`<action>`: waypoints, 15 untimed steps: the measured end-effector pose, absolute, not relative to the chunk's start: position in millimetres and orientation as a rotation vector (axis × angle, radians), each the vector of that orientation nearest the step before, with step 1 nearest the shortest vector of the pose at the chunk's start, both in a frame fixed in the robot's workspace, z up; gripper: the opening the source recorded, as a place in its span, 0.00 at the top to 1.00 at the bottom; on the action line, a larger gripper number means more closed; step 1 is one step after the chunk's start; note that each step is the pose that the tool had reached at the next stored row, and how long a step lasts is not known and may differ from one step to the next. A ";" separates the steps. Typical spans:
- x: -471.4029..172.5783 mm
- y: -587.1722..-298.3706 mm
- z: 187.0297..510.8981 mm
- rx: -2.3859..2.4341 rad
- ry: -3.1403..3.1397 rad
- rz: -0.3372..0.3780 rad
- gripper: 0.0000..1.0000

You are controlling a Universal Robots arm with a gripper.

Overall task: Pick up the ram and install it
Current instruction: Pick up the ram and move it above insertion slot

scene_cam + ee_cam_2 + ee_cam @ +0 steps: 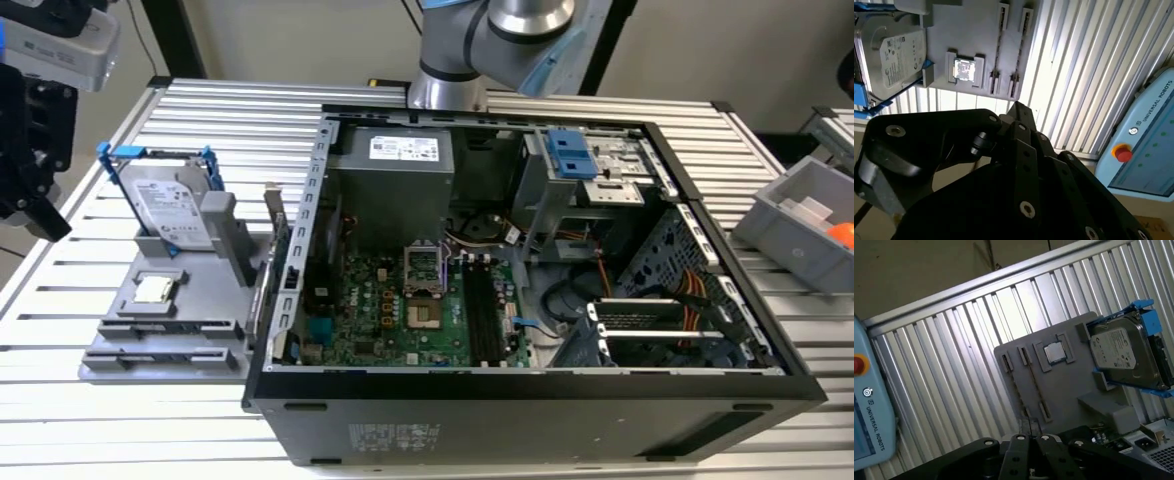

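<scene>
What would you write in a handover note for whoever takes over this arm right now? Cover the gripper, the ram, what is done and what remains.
Gripper: up off the table, near the grey tray. It is shut.
Ram: probably the thin dark strip set edge-on in one of the tray's long holders; not certain.
Done: no pick-up shows.
Left: the pick-up, then seating it in the memory slots inside the open case.

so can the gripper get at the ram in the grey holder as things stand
Probably yes: the ram stands on edge in the grey holder with nothing over it, the hard drive and processor chip sit apart, and the gripper hangs free.
</scene>
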State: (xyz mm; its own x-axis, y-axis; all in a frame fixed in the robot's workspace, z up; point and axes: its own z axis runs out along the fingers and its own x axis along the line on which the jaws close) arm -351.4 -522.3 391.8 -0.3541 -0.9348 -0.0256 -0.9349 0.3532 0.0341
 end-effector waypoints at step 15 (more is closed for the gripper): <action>-351.4 -522.2 391.7 -1.986 2.427 0.059 1.00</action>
State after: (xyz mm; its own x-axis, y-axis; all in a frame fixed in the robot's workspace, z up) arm -351.4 -522.2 391.7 -0.1982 -0.9798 -0.0282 -0.9800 0.1975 0.0258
